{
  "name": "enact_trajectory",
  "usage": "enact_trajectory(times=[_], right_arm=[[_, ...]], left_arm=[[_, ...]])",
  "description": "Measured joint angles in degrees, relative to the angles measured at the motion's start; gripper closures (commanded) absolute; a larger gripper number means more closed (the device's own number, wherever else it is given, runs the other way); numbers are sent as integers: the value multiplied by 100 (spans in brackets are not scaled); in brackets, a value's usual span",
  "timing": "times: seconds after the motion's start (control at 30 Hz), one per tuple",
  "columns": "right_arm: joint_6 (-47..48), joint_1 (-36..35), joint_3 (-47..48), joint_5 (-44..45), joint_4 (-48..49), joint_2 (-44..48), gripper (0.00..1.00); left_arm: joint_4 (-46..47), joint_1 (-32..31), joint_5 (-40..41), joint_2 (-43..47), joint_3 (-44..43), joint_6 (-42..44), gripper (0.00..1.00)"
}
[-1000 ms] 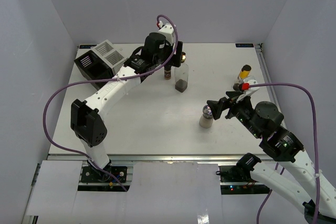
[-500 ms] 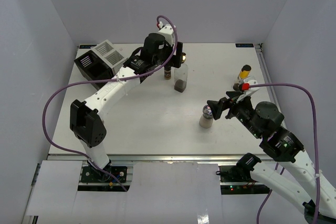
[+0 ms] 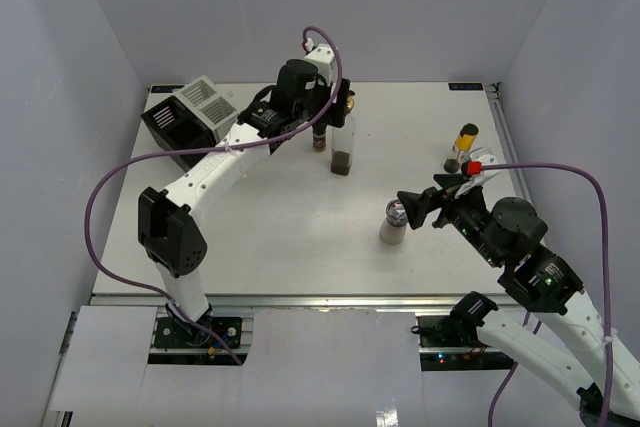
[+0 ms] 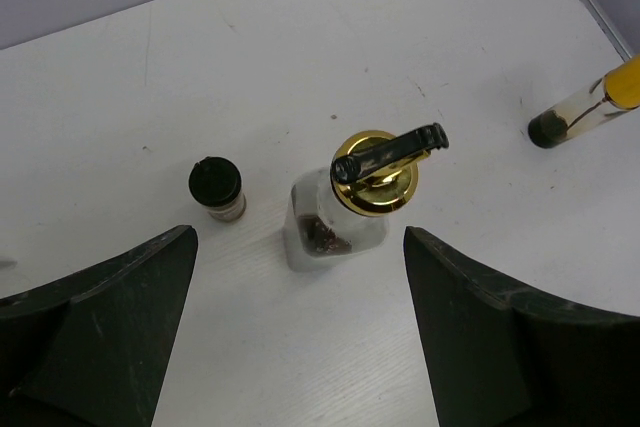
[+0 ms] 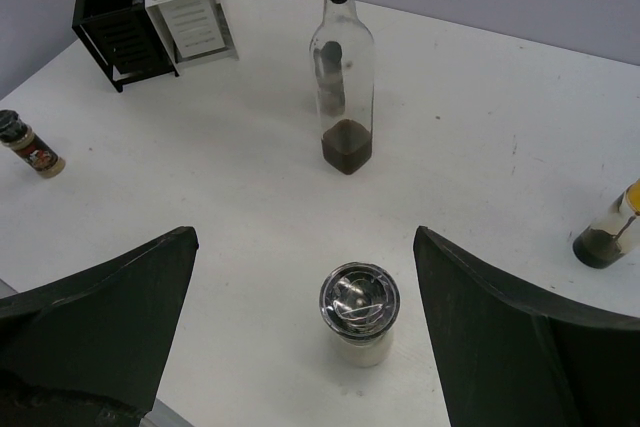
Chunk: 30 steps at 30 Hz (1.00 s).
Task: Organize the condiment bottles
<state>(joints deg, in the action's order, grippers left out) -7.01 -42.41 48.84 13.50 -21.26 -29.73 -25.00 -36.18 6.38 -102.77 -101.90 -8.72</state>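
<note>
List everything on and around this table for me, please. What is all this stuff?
Pourer bottle: one, clear glass, gold pourer, dark liquid at the bottom; far middle, below the left tool.
Spice jar: one, brown, black cap; beside the pourer bottle.
Shaker: one, cream, metal top; near middle, before the right tool.
Slim bottle: one, yellow cap, dark contents; far right.
Black rack box: one; far-left corner.
White rack box: one; beside the black one.
Table: one, white.
Left arm, right arm: white and black, purple cables.
Left tool, right tool: black, both open.
</note>
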Motion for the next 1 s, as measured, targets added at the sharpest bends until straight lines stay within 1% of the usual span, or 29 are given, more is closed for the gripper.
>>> enact_trajectory(times=[0.37, 0.6, 0.83, 1.0], right_arm=[[14, 0, -120, 36, 9, 78, 5], [21, 0, -175, 36, 22, 82, 5], [58, 0, -175, 36, 24, 82, 5], [90, 0, -175, 34, 24, 78, 5]], left_arm=[[-170, 0, 43, -113, -82, 32, 4], [-156, 0, -184, -125, -99, 35, 11], [-149, -7, -407, -259, -189, 29, 8], [-158, -7, -446, -384, -286, 29, 9]])
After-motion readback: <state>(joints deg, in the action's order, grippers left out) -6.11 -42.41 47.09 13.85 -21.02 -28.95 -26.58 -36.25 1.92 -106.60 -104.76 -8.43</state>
